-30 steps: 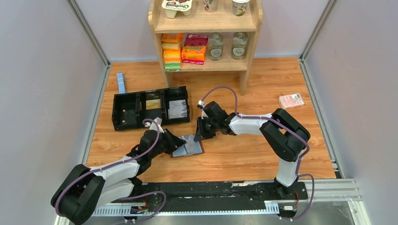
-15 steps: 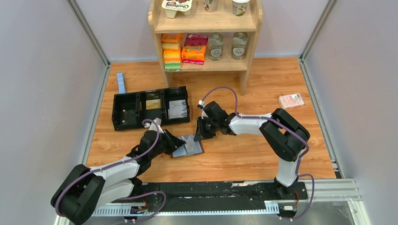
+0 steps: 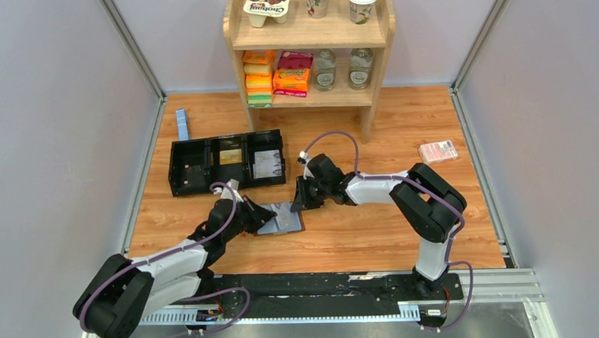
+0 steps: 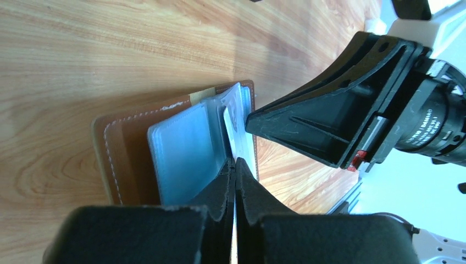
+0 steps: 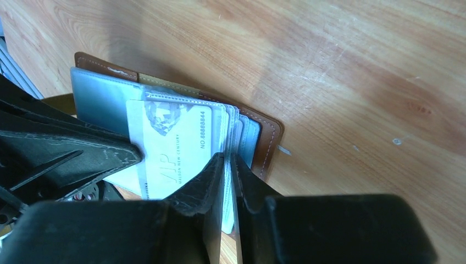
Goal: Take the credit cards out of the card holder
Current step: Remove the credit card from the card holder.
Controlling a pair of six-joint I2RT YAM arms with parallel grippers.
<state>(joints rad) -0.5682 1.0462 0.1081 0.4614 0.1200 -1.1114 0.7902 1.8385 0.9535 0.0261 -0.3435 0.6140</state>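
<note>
At the card holder point(image 3: 283, 218): credit card point(image 5: 176, 148) extraction, likely.
Left gripper point(image 4: 235, 165): clamped on card.
Right gripper point(image 5: 227, 159): nearly closed, pinning holder.
Next: slide card out.

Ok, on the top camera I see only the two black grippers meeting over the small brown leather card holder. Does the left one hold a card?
Observer: Yes. The left wrist view shows the left gripper shut on the edge of a pale grey card, which is partly inside the brown leather card holder.
Operator: And the right gripper?
Observer: Its own camera shows the right gripper pinching that holder's clear sleeves.
</note>
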